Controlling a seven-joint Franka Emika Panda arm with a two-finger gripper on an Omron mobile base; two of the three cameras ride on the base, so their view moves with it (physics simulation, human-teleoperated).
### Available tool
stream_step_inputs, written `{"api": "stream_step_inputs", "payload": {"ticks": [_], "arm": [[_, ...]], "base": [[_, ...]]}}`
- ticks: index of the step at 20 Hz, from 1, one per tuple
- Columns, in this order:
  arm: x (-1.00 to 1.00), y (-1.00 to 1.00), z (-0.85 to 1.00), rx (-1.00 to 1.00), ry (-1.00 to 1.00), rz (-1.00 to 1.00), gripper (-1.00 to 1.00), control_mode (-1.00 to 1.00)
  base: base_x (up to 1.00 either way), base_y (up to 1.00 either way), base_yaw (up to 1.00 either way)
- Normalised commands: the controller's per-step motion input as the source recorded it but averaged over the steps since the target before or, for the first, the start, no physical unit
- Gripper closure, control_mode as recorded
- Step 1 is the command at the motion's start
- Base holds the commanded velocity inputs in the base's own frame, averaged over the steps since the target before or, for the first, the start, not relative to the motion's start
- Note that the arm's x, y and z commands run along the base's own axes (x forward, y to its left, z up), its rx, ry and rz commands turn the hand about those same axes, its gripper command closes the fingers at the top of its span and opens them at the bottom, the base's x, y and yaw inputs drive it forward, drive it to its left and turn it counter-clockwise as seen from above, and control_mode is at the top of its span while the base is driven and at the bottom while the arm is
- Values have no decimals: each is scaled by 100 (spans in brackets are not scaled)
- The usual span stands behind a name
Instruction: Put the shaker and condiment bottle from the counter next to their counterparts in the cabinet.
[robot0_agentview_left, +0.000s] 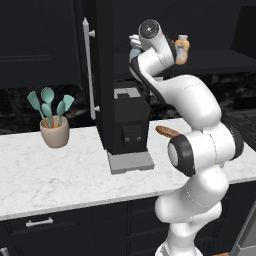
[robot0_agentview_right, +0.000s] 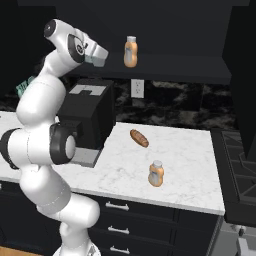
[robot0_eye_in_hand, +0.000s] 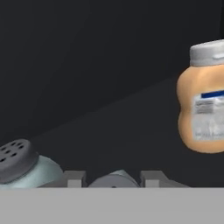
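My gripper (robot0_eye_in_hand: 112, 178) reaches into the cabinet (robot0_agentview_right: 175, 75) just above its dark shelf, shut on the small shaker (robot0_eye_in_hand: 114, 179), whose grey-teal top fills the gap between the fingertips. From the left base view the shaker (robot0_agentview_left: 135, 54) hangs under the hand (robot0_agentview_left: 134, 42). Close to its left leans a second shaker (robot0_eye_in_hand: 17, 164) with a dark holed cap. An orange counterpart bottle (robot0_eye_in_hand: 205, 105) (robot0_agentview_left: 181, 50) (robot0_agentview_right: 130, 51) stands on the shelf to the right. The condiment bottle (robot0_agentview_right: 156, 173) stands upright on the white counter (robot0_agentview_right: 190, 150), far below the gripper (robot0_agentview_right: 101, 56).
The cabinet door (robot0_agentview_left: 89, 70) with its white bar handle hangs open left of the arm. A black coffee machine (robot0_agentview_left: 127, 125) sits under the shelf. A bread roll (robot0_agentview_right: 139, 138) lies on the counter, a pot of teal utensils (robot0_agentview_left: 54, 127) stands far left, and a stove (robot0_agentview_right: 237, 165) borders the right.
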Motion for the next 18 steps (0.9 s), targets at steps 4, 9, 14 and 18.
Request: {"api": "stream_step_inputs", "payload": {"ticks": [4, 9, 14, 18], "arm": [[12, 0, -18, 0, 10, 0, -100, -100], [8, -8, -14, 0, 4, 1, -100, -100], [17, -15, -22, 0, 0, 6, -100, -100], [31, -16, -19, 0, -3, 13, -100, -100]], "base": [[0, 0, 0], [0, 0, 0], [0, 0, 0], [0, 0, 0]]}}
